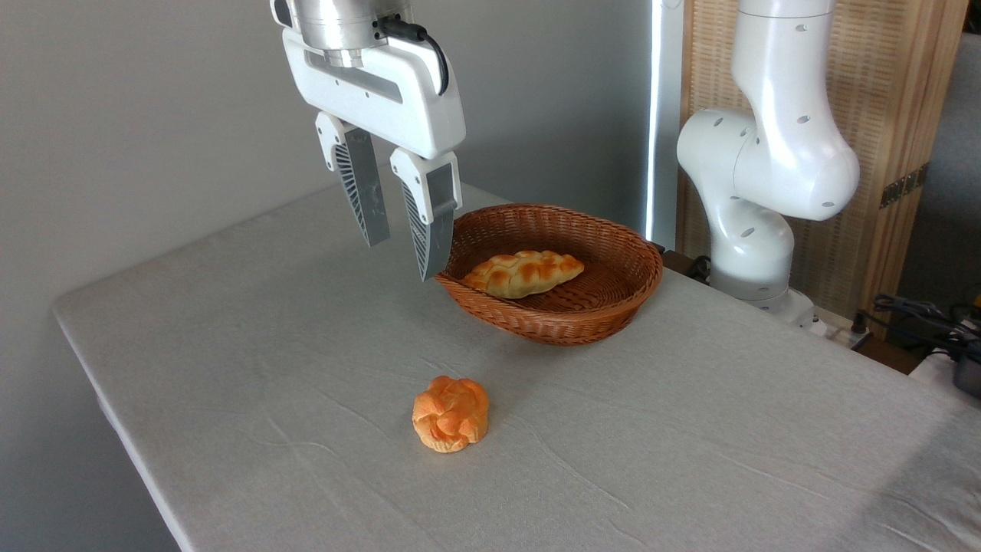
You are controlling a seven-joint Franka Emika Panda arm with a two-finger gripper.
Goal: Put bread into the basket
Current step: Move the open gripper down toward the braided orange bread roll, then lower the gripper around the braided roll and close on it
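The bread (451, 413), a small round orange bun with a knotted top, lies on the grey tablecloth near the front. Behind it and to the right stands the oval reddish-brown wicker basket (613, 299). My gripper (402, 259) hangs in the air above the table, just left of the basket's left rim and well above and behind the bun. Its two fingers (366, 195) point down with a clear gap between them and nothing held, so it is open.
A paler yellow braided loaf (524, 274) lies inside the basket. The arm's white base and links (755, 192) rise at the back right of the table. Cables (920, 314) lie beyond the right edge. A wooden panel (881, 115) stands behind.
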